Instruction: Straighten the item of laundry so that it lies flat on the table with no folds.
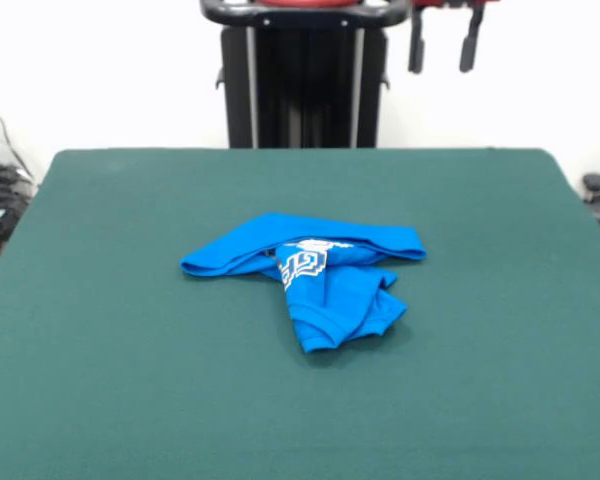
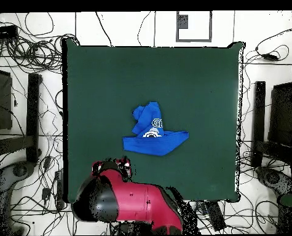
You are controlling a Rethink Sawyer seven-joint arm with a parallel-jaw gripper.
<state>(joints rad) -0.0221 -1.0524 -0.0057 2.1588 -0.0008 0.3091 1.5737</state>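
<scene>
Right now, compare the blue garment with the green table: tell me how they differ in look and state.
The blue garment is bright blue with white lettering; the green table is plain dark green. The garment is crumpled, folded over itself; the table lies flat and smooth. The garment is far smaller, lying near the table's middle. Both look soft and matte.

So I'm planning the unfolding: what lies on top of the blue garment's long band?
A folded flap of the same blue garment with white lettering comes out from under the band. Any layers under it are hidden. Nothing rests on the band; the pincer hangs far behind.
</scene>
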